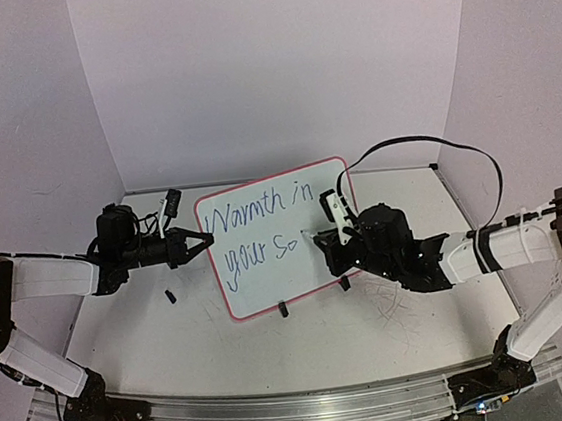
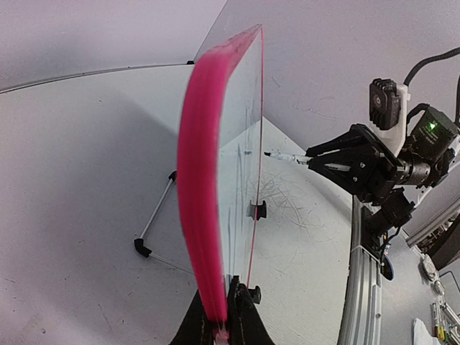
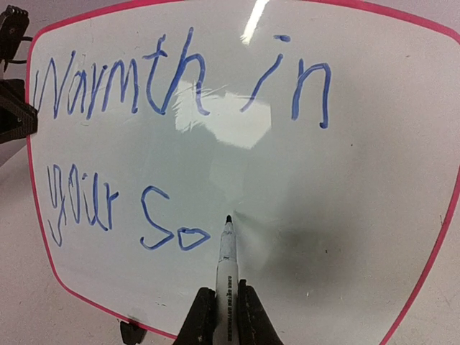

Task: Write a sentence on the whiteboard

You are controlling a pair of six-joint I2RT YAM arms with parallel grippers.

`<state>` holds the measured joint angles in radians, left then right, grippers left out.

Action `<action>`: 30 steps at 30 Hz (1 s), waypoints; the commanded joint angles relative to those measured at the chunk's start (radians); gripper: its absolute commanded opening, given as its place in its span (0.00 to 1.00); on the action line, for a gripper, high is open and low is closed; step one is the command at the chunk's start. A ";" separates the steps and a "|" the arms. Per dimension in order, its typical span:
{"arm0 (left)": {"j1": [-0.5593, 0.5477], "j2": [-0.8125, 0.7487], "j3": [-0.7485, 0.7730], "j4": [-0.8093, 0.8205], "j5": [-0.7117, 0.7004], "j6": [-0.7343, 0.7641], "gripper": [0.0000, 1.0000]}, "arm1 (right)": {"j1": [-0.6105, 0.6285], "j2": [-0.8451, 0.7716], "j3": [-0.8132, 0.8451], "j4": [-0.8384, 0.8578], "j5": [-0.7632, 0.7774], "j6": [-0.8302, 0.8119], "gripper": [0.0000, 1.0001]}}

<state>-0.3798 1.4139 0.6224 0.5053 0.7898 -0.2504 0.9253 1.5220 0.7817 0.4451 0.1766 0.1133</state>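
Surface (image 1: 175, 352): big white top, grey scribbles near the right arm, walled on three sides.

Whiteboard (image 1: 269, 284): stands upright on its wire stand near the middle of the surface, closer to the near edge than the far one. Glossy white face (image 3: 345, 215) turned to the near edge, pink-red frame, rounded corners. In the left wrist view it is seen edge-on (image 2: 205, 180), with a wire leg (image 2: 157, 210) running back to a black foot. Two black feet (image 1: 283, 309) sit under its near side.

Left hand (image 1: 204, 242): reaches in from the left edge of the surface, clenched on the whiteboard's left frame edge. The pink rim sits between its fingers (image 2: 198, 323).

Right hand (image 1: 332, 237): comes in from the right edge, in front of the board's right half, grasping a marker (image 3: 225, 267) between both fingers (image 3: 251, 316). The marker's barrel is white and its tip dark.

Sentence (image 3: 172, 75): dark blue slanted script on the board's face, two lines. Top line reads "Warmth in", lower line "your So" (image 1: 258, 228). It takes up the left and upper part of the board; the lower right is bare.

Marker tip: at the board face just right of the "o" in "So". Contact cannot be told for sure.

Small dark object (image 1: 171, 295): lies on the surface, left of the board's lower corner, near the left hand. Too small to identify.
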 commanded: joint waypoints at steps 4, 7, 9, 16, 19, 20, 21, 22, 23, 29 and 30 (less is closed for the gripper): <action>0.002 0.008 0.027 -0.030 -0.069 0.080 0.00 | 0.006 0.047 0.052 0.021 -0.030 -0.015 0.00; 0.001 0.009 0.027 -0.030 -0.067 0.080 0.00 | 0.005 0.054 0.053 0.021 -0.014 -0.005 0.00; 0.002 0.008 0.026 -0.030 -0.067 0.080 0.00 | 0.005 0.056 0.053 0.021 0.002 -0.004 0.00; 0.002 0.004 0.025 -0.031 -0.067 0.080 0.00 | 0.011 0.064 0.054 0.000 0.008 -0.006 0.00; 0.002 0.006 0.026 -0.030 -0.067 0.080 0.00 | 0.024 0.055 0.043 -0.020 0.015 -0.003 0.00; 0.002 0.007 0.028 -0.030 -0.066 0.080 0.00 | 0.028 0.052 0.039 -0.023 0.014 -0.002 0.00; 0.002 0.009 0.029 -0.030 -0.065 0.080 0.00 | 0.031 0.049 0.033 -0.026 0.014 0.000 0.00; 0.003 0.010 0.029 -0.030 -0.063 0.079 0.00 | 0.033 0.046 0.029 -0.028 0.015 0.004 0.00; 0.003 0.009 0.030 -0.030 -0.062 0.079 0.00 | 0.034 0.043 0.025 -0.030 0.016 0.007 0.00; 0.002 0.005 0.028 -0.030 -0.063 0.076 0.00 | 0.034 0.033 0.008 -0.032 0.019 0.023 0.00; 0.002 0.005 0.028 -0.030 -0.063 0.076 0.00 | 0.034 0.034 0.007 -0.032 0.026 0.024 0.00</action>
<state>-0.3798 1.4142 0.6228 0.5047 0.7910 -0.2506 0.9546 1.5719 0.8018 0.4088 0.1709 0.1167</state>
